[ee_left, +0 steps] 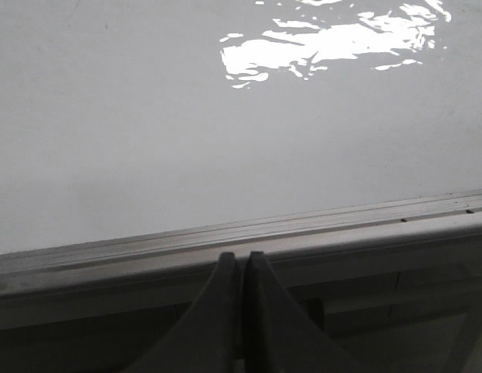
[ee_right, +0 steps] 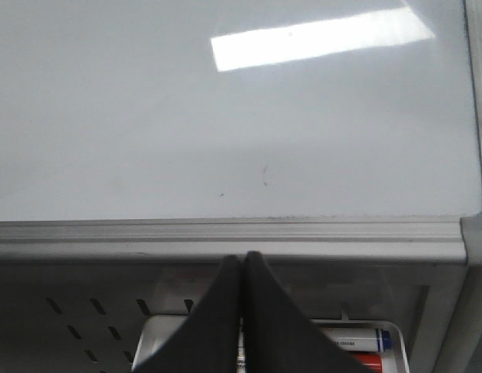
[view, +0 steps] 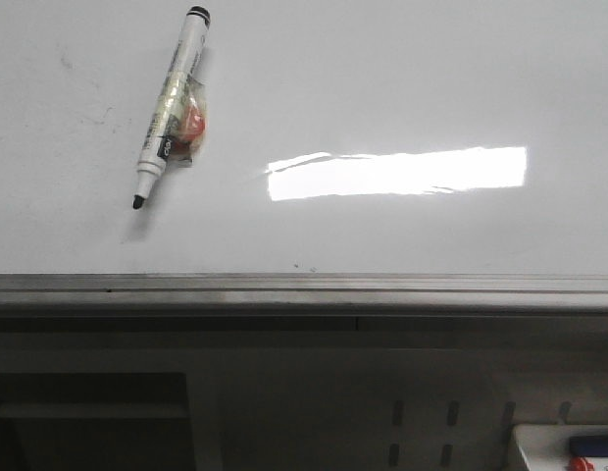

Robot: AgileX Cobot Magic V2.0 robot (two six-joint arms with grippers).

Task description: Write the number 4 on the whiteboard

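The whiteboard (view: 402, 88) stands upright with its long grey edge rail (view: 304, 287) running left to right along the lower side. No drawn 4 shows on it, only faint smudges and a bright glare strip (view: 397, 173). A marker (view: 172, 103) is stuck on the upper left part, uncapped, its long axis slanting, black tip toward the lower left. The left tool (ee_left: 242, 268) and right tool (ee_right: 244, 268) sit pressed closed, empty, just short of the rail. A tray with markers (ee_right: 358, 346) sits below the right one.

No text, number or brand can be read. The marker (view: 171, 106) on the whiteboard (view: 382, 78) carries print too blurred to make out. Likewise the label on the white marker (ee_right: 358, 339) in the tray below the board's rail
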